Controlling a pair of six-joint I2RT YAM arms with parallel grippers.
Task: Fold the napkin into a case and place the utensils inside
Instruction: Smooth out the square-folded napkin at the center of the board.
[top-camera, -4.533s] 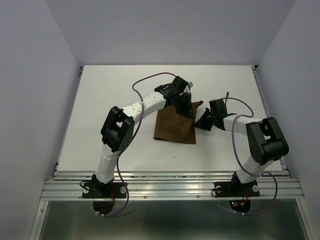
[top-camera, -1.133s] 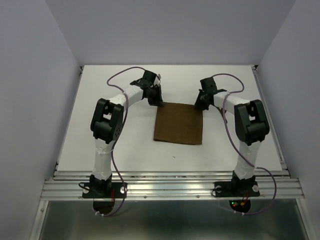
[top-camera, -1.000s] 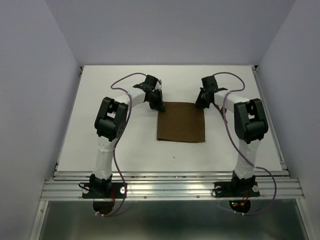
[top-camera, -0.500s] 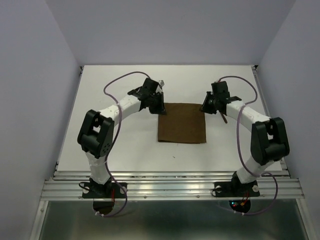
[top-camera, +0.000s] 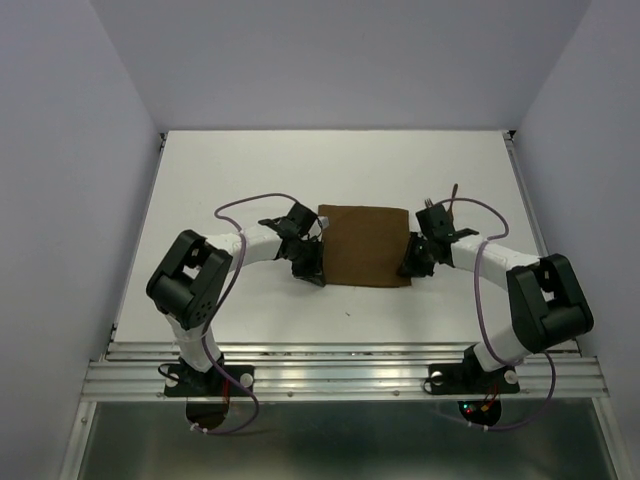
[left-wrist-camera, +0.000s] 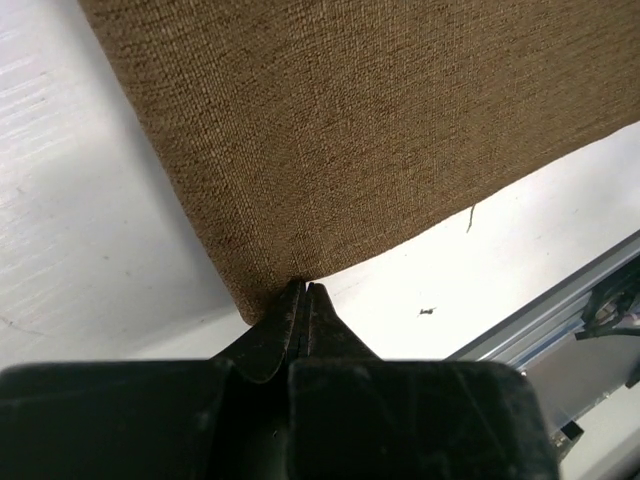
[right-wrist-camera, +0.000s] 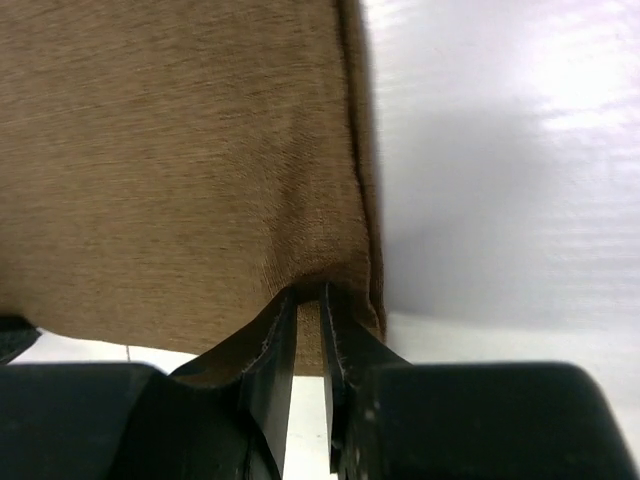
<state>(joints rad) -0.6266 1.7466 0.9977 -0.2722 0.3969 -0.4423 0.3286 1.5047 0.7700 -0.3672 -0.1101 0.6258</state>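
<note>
One near corner of the napkin (top-camera: 365, 245), flat on the table (top-camera: 220, 180), is clamped in the left gripper (left-wrist-camera: 303, 288) while the right gripper (right-wrist-camera: 308, 293) stands slightly apart at the other, so one-sided pulling could skew the fold.

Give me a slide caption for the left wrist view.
Left claw, shut, its tips at the edge of the brown napkin near a corner, on the white table.

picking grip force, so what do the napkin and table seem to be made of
Napkin: coarse woven cloth, matte brown; crossed threads show and one stray thread lies at its edge. Table: hard, smooth white sheet with a soft sheen and faint streaks, perhaps laminate or painted board.
</note>
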